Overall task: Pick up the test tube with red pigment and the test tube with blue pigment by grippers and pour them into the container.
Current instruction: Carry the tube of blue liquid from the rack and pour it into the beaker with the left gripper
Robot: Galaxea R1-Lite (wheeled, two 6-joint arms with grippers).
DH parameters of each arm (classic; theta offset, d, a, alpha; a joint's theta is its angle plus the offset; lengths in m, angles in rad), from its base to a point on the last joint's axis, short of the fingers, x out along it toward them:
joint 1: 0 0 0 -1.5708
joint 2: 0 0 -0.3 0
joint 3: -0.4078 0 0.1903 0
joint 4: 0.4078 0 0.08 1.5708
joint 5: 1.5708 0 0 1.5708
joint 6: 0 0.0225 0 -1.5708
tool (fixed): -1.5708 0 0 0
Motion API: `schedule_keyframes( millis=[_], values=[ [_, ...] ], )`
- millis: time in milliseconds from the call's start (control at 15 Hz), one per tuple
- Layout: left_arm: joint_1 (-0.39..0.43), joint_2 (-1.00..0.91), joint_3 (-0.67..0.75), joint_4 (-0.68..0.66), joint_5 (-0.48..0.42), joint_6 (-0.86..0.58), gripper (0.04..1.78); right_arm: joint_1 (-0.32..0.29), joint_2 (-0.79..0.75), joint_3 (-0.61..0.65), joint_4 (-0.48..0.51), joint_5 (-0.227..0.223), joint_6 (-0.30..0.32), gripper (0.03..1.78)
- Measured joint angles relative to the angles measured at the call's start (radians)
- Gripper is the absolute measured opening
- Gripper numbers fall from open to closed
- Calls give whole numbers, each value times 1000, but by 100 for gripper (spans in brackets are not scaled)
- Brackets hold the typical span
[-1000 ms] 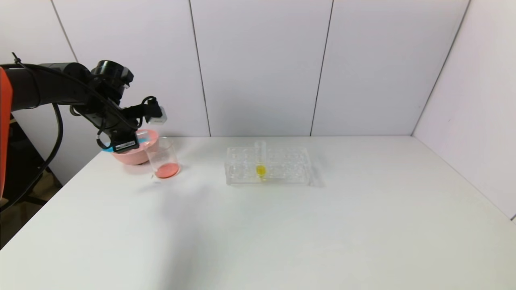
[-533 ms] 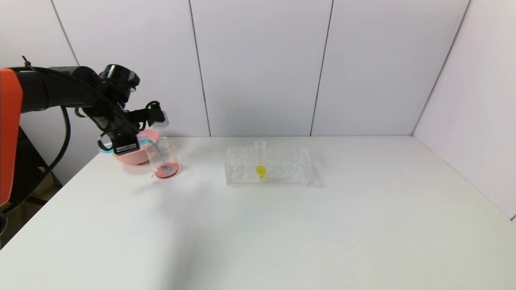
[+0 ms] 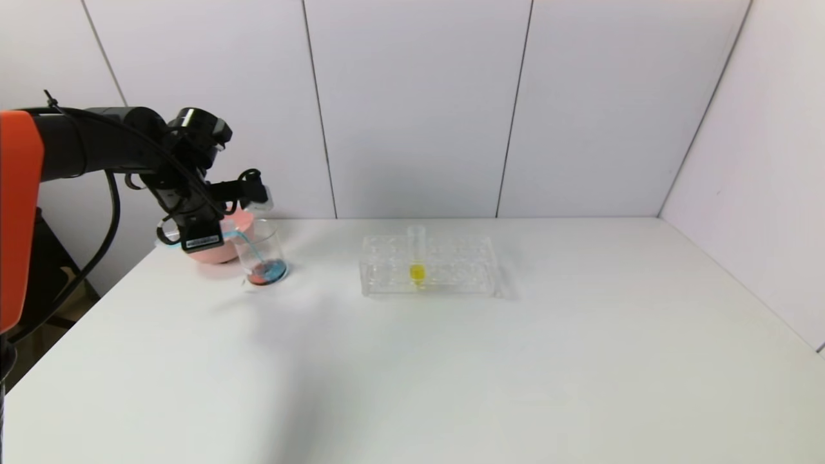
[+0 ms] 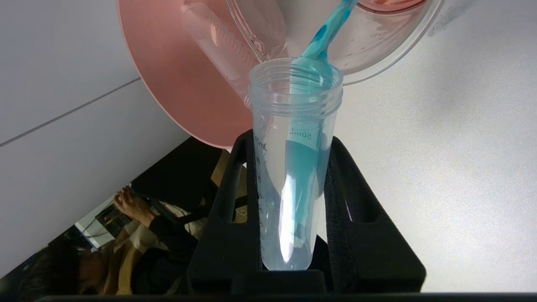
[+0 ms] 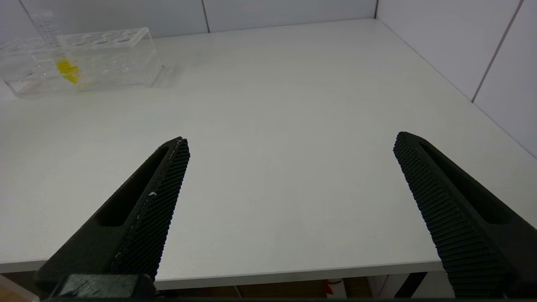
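Note:
My left gripper [image 3: 216, 227] is shut on the test tube with blue pigment [image 4: 293, 176] and holds it tipped over the container [image 3: 260, 253], a clear beaker at the table's far left. A thin blue stream [image 3: 250, 245] runs from the tube's mouth into the beaker, where blue liquid sits on red liquid [image 3: 265, 273]. In the left wrist view the stream [image 4: 331, 29] leaves the tube toward the beaker's rim [image 4: 390, 58]. No tube with red liquid shows. My right gripper [image 5: 291, 140] is open and empty over the table's near edge, out of the head view.
A pink bowl [image 3: 207, 250] stands just behind the beaker; an empty clear tube [image 4: 214, 46] lies in it. A clear rack [image 3: 451, 264] in the table's middle holds a tube with yellow liquid [image 3: 417, 272]. White walls close off the back and right.
The left gripper has tipped the tube further and shifted slightly right. Blue liquid has begun streaming into the beaker, and the red liquid at its bottom now has blue in it.

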Motion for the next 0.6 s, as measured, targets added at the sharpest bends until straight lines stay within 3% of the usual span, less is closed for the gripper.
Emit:
schedule_keyframes(
  millis=[600],
  values=[
    [-40,-10,-10,-13,120,16,45,0,0,0,0,0,0,177]
  ],
)
